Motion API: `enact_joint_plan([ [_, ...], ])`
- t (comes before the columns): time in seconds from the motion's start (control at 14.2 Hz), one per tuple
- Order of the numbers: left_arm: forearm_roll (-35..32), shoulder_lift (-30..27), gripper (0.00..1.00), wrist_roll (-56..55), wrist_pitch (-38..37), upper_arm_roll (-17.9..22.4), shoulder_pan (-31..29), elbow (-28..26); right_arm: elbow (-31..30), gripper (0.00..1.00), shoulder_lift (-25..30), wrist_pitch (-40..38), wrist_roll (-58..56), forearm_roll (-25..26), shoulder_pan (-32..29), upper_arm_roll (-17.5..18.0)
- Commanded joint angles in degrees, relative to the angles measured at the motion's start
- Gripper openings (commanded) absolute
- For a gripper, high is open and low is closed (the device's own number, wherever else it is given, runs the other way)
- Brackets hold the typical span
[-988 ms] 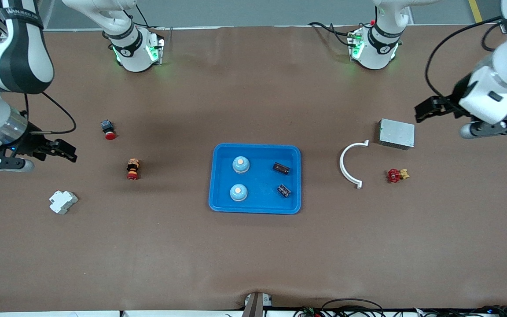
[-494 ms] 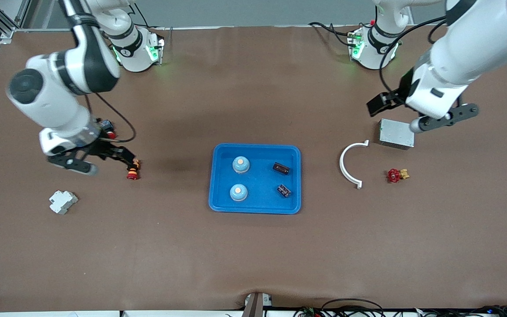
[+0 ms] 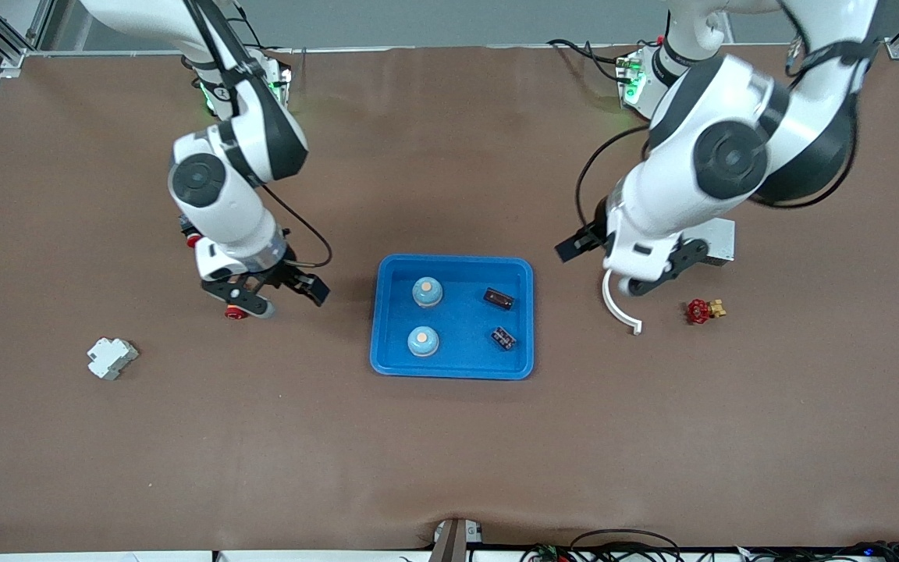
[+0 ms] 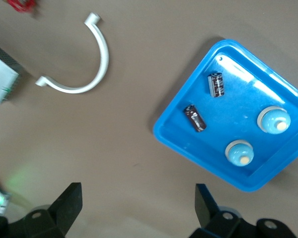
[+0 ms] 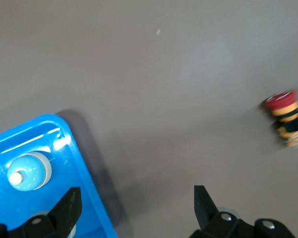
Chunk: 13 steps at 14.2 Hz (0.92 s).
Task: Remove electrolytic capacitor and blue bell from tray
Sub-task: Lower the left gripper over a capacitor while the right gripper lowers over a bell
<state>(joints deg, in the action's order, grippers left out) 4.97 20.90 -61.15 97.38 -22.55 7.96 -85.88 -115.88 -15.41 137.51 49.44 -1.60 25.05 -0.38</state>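
A blue tray [image 3: 452, 371] sat mid-frame in the front view w/ two bells [image 3: 427, 292] [image 3: 423, 341] and two capacitors [image 3: 499, 297] [image 3: 504, 338] inside it. The right gripper [image 3: 274, 293] hung just beside the tray, center-left of the frame, over a red button [image 3: 234, 312]; its fingers were spread wide and held nothing. The left gripper [image 3: 625, 269] hung center-right, over a white curved clip [image 3: 616, 306], also spread wide & empty. A red valve [image 3: 703, 311] lay near the clip.
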Motion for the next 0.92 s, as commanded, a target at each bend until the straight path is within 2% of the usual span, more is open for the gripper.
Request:
enact_joint_plan([
  [0.0,0.22,7.02,1.0,-8.33,7.96,0.22,1.95,1.5,2.58,1.0,-4.18,0.82,6.09,-0.33,4.64,-0.68],
  [0.28,-6.89,13.8,1.0,-16.44,14.05,0.49,5.13,1.68,7.84,1.0,-10.59,1.53,14.79,0.02,11.23,-0.68],
  [0.49,-7.08,16.97,1.0,-22.5,21.25,0.49,5.22,1.77,14.0,1.0,-16.65,1.44,19.97,0.28,14.4,-0.76],
  [0.85,-7.43,18.9,1.0,-30.5,28.73,0.58,6.45,1.85,20.6,1.0,-23.25,1.35,21.21,0.11,16.78,-0.85],
])
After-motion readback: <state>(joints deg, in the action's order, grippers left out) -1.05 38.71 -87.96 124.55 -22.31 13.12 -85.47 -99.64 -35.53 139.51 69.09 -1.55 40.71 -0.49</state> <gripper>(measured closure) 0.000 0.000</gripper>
